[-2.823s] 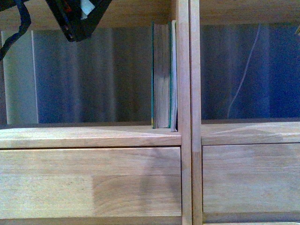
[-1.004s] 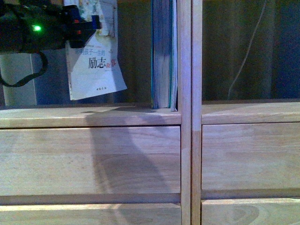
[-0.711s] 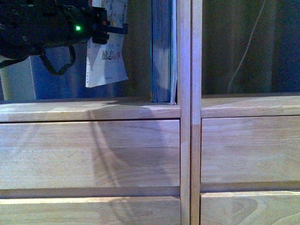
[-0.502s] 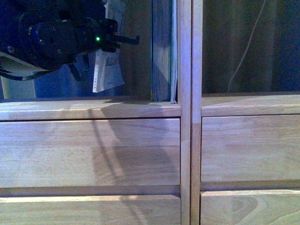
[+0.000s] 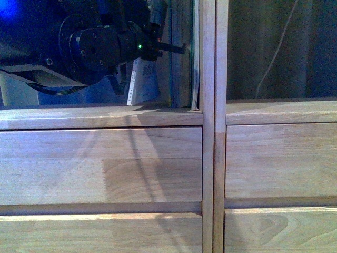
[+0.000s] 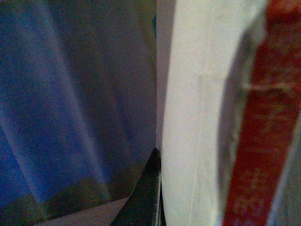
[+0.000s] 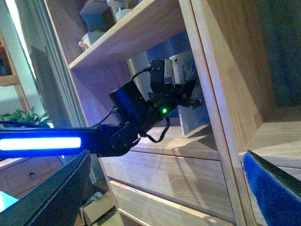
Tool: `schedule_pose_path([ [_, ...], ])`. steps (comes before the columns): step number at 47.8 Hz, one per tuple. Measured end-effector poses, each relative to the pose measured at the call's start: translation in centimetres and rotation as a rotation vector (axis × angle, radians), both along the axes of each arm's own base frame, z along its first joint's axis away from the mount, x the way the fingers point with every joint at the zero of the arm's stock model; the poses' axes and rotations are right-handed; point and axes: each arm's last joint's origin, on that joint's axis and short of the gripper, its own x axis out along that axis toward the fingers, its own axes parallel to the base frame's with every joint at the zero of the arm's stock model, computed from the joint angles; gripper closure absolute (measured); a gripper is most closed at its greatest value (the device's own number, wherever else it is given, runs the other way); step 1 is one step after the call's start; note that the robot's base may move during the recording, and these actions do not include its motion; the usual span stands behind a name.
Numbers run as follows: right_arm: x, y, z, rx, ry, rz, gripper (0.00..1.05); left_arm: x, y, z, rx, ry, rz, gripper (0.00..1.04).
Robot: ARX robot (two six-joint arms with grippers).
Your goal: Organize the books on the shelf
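**Standing the softcover beside the teal book**

Nearest the front camera are the plain wooden drawer fronts (image 5: 100,166) of the large light-wood bookcase (image 5: 274,158). Above them runs the shelf board (image 5: 79,117) of the open left compartment. Over that board the black left gripper (image 5: 158,47) is clamped on the thin white-spined softcover (image 5: 143,84) — the left wrist view shows its white cover and red lettering pressed flat against one dark finger (image 6: 146,193). The book hangs slightly tilted, its lower edge close above the board; whether it touches I cannot tell. Just beyond it, the thicker teal-covered book (image 5: 181,68) stands against the double centre upright (image 5: 208,63). The right gripper (image 7: 167,188) waits outside the shelf, spread wide and empty. Behind everything hangs a blue drape (image 6: 70,94).

The step in hand looks like setting the softcover next to the teal book. To do it well, bring the softcover to vertical first and lower its edge onto the board. Then slide it sideways until cover meets cover — gently, because so thin a book will likely slump if freed while leaning. Let go only once it rests against its neighbour, and draw the fingers out straight so they do not drag it along.
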Motion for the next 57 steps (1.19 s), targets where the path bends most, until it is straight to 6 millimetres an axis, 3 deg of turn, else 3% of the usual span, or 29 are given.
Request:
schedule_pose_path([
  [15, 0.0, 0.0, 0.0, 0.0, 0.0, 0.0, 0.07, 0.5, 0.7, -1.1, 0.024, 0.075, 0.008, 0.53],
  [27, 0.0, 0.0, 0.0, 0.0, 0.0, 0.0, 0.07, -1.2, 1.1, -1.8, 0.007, 0.083, -0.049, 0.06],
  [37, 0.0, 0.0, 0.0, 0.0, 0.0, 0.0, 0.07, -6.4, 3.1, 0.5, -0.053, 0.018, -0.115, 0.07],
  [46, 0.0, 0.0, 0.0, -0.001, 0.0, 0.0, 0.07, -10.4, 5.6, 0.9, -0.076, -0.005, -0.11, 0.07],
  [52, 0.0, 0.0, 0.0, -0.001, 0.0, 0.0, 0.07, -15.7, 10.5, 0.3, -0.074, -0.064, -0.112, 0.07],
  [57, 0.0, 0.0, 0.0, -0.001, 0.0, 0.0, 0.07, -20.5, 15.1, -1.4, -0.124, -0.012, -0.118, 0.07],
])
